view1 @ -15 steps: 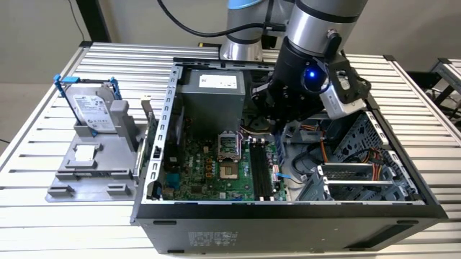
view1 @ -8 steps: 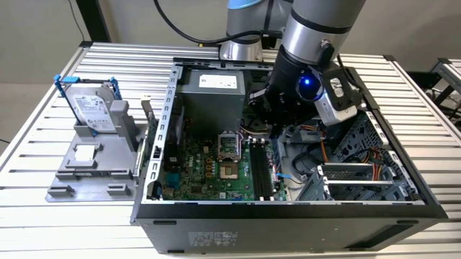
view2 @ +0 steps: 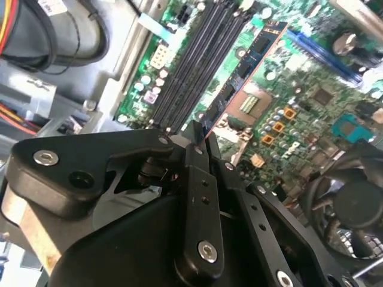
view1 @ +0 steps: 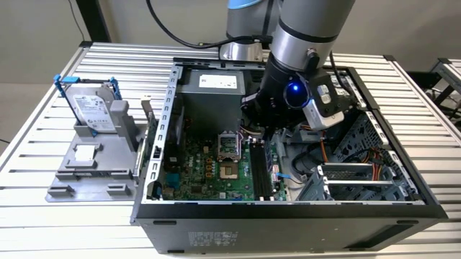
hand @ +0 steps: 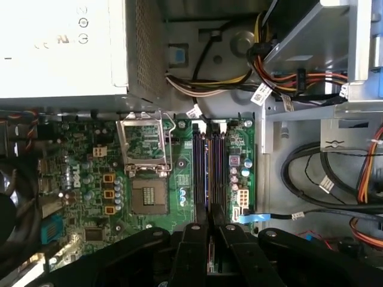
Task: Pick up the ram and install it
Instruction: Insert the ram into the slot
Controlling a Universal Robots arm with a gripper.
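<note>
My gripper (view2: 200,140) is shut on the ram (view2: 242,69), a thin dark stick seen edge-on that reaches out from the black fingers (view2: 197,179). It hangs over the green motherboard (view2: 299,101), parallel to the long black memory slots (view2: 191,66) and above them. In the first wrist view the ram (hand: 208,179) shows as a thin line between the black slots (hand: 219,167), ahead of the gripper (hand: 209,218). In the exterior view the gripper (view1: 271,137) is down inside the open computer case (view1: 288,216), above the slots (view1: 259,175).
A bare CPU socket (hand: 146,173) lies beside the slots. The power supply (hand: 60,48), cable bundles (hand: 287,72) and a metal drive cage (view1: 360,181) crowd the case. A fan (view2: 353,209) sits by the board. On the exterior view's left, a silver hard drive (view1: 94,110) stands on a grey holder.
</note>
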